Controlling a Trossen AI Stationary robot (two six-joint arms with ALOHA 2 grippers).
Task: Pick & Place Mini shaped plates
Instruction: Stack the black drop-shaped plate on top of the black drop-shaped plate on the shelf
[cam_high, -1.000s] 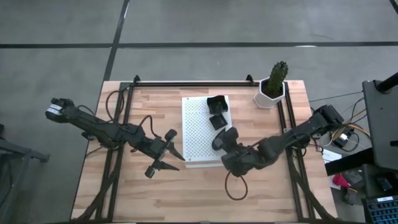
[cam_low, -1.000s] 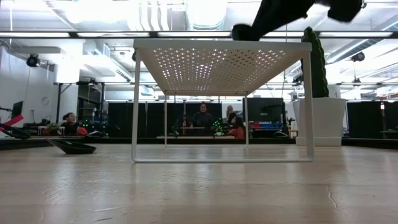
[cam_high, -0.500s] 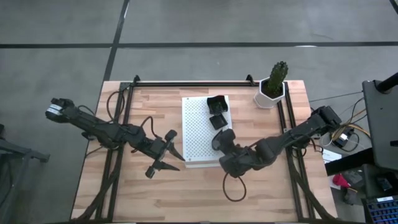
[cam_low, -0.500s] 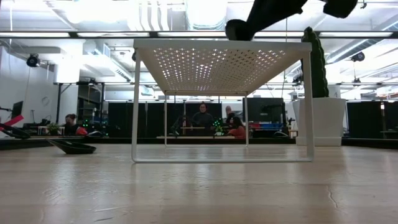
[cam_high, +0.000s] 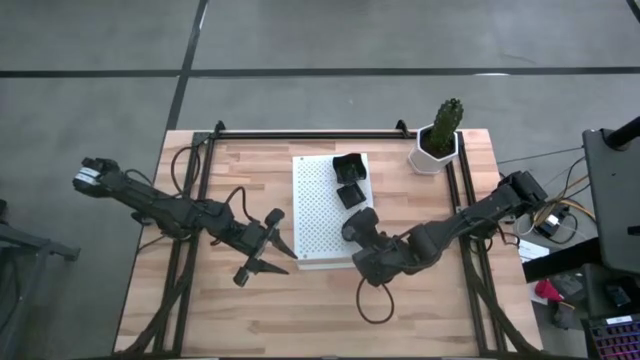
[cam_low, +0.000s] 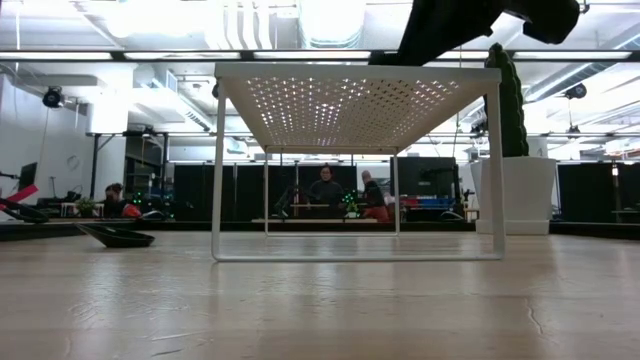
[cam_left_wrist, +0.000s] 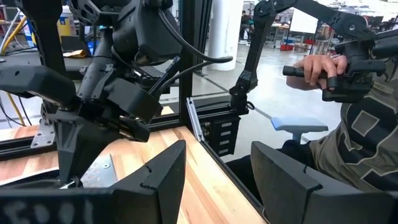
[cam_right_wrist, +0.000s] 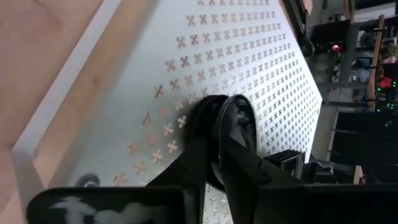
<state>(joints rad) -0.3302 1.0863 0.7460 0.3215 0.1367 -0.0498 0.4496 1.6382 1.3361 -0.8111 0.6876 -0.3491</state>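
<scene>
I am the right gripper (cam_high: 352, 228), low over the near right part of the white perforated metal board (cam_high: 315, 205), and I am clenched on one small dark rounded plate (cam_right_wrist: 239, 115). In the right wrist view it sits pinched by the rim between my two dark fingers (cam_right_wrist: 202, 155), tipped up on edge with its lower side against the board's cross-punched top. The plate is therefore not away from me in any direction; it lies right at my tips, with its flat face turned sideways rather than down. I judge that the coming move depends on laying that face flat onto the board. The board's long axis runs near to far. Its right edge and near edge are both close to me, so the open room lies to the left and farther in, across bare perforated surface. Two other small dark square plates (cam_high: 349, 180) sit at the far right corner, apart from mine. The left gripper (cam_high: 268, 247) waits spread open over the wooden table (cam_high: 200, 310) left of the board, farther from this plate than I am.
</scene>
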